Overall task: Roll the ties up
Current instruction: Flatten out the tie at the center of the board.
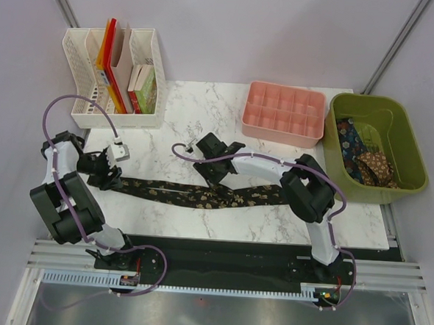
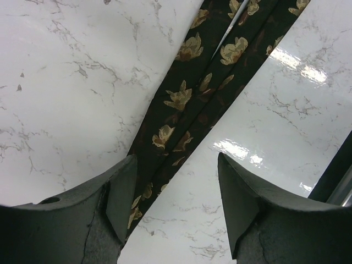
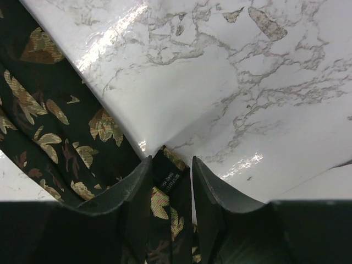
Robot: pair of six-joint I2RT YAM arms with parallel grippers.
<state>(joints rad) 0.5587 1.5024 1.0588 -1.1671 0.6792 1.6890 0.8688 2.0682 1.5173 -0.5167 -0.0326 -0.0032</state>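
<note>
One tie (image 1: 172, 193), dark with a gold floral pattern, is laid lengthwise across the marble table (image 1: 206, 106), its two bands crossing near the middle. The left arm (image 1: 60, 197) is folded back on itself at the table's left edge, with the wrist brought down over the tie's left end. In the left wrist view, the left jaws are held wide. The fingers (image 2: 118, 198) are spread above the table, and the tie (image 2: 181, 104) runs away from them, its near end lying by the left-hand finger. No contact can be made out there.

The right arm (image 1: 265, 165) is stretched leftward from its base, the elbow raised and the wrist lowered onto the tie's midsection. In the right wrist view, the right jaws are drawn narrow around a raised fold of the tie (image 3: 55, 132). The gap between the fingers (image 3: 137, 192) is filled by fabric, and a small label is seen on it.

More ties (image 1: 368, 161) are heaped in a green bin (image 1: 364, 100) at the right, beside a pink compartment tray (image 1: 281, 134).
</note>
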